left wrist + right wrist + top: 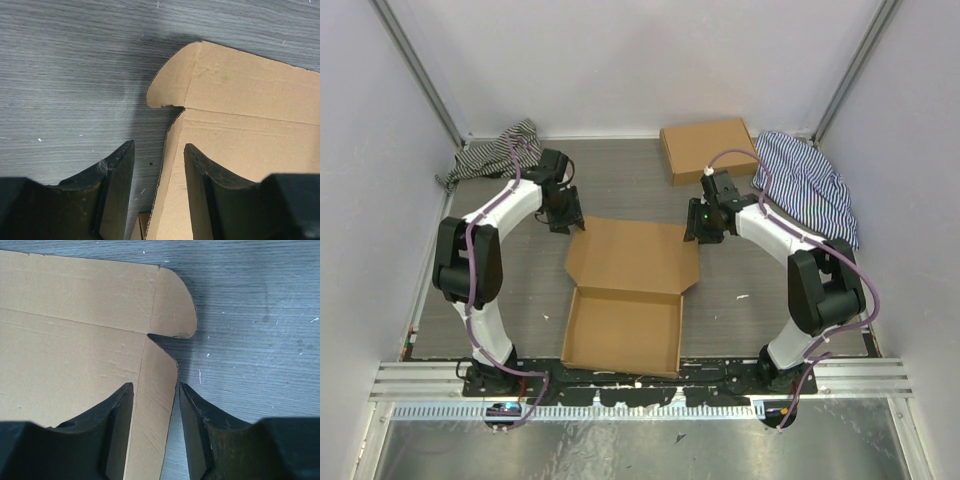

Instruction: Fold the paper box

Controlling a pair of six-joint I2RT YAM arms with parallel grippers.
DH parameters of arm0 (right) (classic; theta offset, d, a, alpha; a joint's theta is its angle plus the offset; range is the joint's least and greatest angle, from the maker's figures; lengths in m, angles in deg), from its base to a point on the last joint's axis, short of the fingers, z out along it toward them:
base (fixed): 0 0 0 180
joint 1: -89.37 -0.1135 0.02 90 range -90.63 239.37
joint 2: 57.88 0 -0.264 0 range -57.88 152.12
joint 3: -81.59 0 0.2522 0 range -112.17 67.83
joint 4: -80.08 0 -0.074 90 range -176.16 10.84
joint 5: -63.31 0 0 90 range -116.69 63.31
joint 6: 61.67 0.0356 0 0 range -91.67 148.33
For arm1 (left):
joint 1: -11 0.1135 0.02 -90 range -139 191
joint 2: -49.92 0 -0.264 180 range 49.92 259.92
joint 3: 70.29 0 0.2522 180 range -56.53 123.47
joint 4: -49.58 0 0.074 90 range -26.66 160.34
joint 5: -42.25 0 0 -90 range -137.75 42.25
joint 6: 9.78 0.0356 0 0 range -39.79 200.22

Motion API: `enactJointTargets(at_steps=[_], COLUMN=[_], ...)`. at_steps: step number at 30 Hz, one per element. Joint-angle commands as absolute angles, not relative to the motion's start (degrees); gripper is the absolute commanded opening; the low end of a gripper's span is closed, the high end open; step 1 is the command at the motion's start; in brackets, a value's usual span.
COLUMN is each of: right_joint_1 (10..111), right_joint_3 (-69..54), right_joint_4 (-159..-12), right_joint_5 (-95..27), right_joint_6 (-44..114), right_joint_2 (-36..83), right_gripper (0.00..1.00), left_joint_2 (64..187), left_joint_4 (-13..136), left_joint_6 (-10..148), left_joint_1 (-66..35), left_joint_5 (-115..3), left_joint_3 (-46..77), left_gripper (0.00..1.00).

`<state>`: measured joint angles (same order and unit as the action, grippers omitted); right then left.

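Note:
The paper box [632, 258] is brown cardboard in the middle of the table. Its tray is formed at the near side and its lid lies open toward the far side. My left gripper [568, 218] is at the lid's far left corner. In the left wrist view it [159, 148] is open, and the lid's left side flap [172, 165] runs between the jaws. My right gripper [701, 230] is at the lid's far right corner. In the right wrist view it [156, 387] is open, straddling the right side flap [157, 385]. The rounded corner tabs [172, 82] [172, 305] lie just ahead of the fingertips.
A second, fully formed flat brown box [708, 148] lies at the back right. A striped cloth [498, 148] is bunched at the back left and another [806, 185] at the right. Walls enclose the table on three sides.

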<state>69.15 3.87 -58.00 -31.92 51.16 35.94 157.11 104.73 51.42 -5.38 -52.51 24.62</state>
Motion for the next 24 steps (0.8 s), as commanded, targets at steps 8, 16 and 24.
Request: enactJointTargets(at_steps=[8, 16, 24], right_joint_1=[69.2, 69.2, 69.2], right_joint_3=[3.1, 1.6, -3.4], right_joint_4=[-60.7, -60.5, -59.8], right_joint_5=[-35.2, -35.9, -33.8], right_joint_6=[50.4, 50.3, 50.4], right_joint_2=[37.3, 38.1, 37.0], right_gripper=[0.31, 0.02, 0.01], left_joint_2=[160.2, 159.7, 151.6], left_joint_4=[104.0, 104.6, 105.6], left_joint_6=[51.5, 52.0, 51.4], left_joint_1=[-5.2, -5.2, -5.2], left_joint_5=[-56.2, -55.5, -54.5], left_joint_3=[27.1, 27.7, 28.4], left_gripper=[0.45, 0.18, 0.0])
